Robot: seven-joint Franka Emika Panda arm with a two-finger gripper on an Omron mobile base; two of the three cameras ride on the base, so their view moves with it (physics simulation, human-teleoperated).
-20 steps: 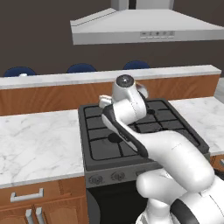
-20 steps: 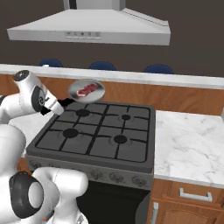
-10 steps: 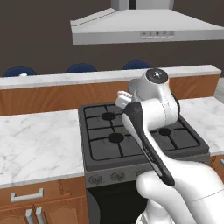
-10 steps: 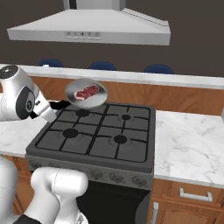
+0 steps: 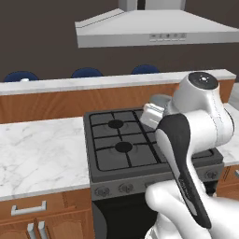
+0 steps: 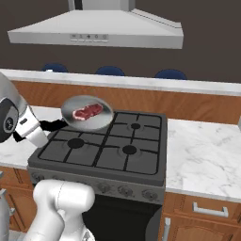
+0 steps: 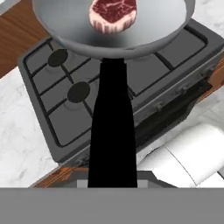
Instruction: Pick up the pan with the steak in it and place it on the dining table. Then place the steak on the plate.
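Lying in the pan (image 6: 88, 113) — the steak (image 6: 87, 110) — over the stove (image 6: 106, 148).

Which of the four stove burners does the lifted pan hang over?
The right-hand burners: the pan, carrying the steak, is over that side, while the two left burners sit uncovered.

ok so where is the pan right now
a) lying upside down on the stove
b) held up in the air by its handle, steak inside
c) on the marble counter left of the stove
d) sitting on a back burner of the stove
b: the pan hangs clear above the stove with the steak in it, its black handle running back into the jaws.
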